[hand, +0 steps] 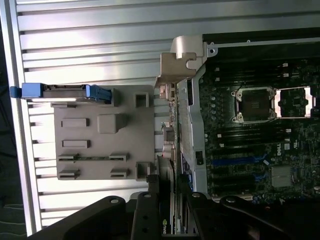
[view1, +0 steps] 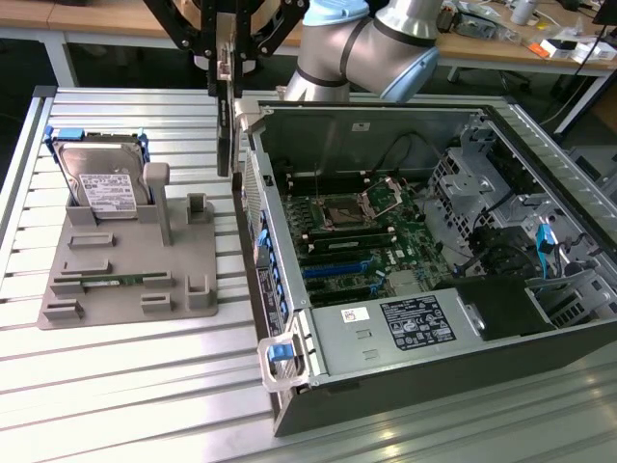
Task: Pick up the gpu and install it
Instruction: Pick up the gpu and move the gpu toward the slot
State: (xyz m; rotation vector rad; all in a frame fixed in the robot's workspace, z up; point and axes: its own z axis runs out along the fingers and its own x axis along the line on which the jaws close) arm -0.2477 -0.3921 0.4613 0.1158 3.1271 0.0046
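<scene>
Item: gpu, a thin dark card seen edge-on, hanging upright with its long side vertical. Location: clamped in the claw, whose fingers are closed flat against both faces of the card's upper end. In the wrist view the card sits between the two black fingers with a small green logo showing on its edge. Position: above the ribbed metal worktop, in the narrow gap between the grey holder and the rear wall of the open computer case. Its lower end appears clear of the worktop, though the angle makes this uncertain. Arm: reaches in from behind the case. Case contents: motherboard with an open processor socket and blue expansion slots. Holder contents: a hard drive in a blue frame standing on edge at the far end, and a green memory stick lying in a low slot near the front.
</scene>
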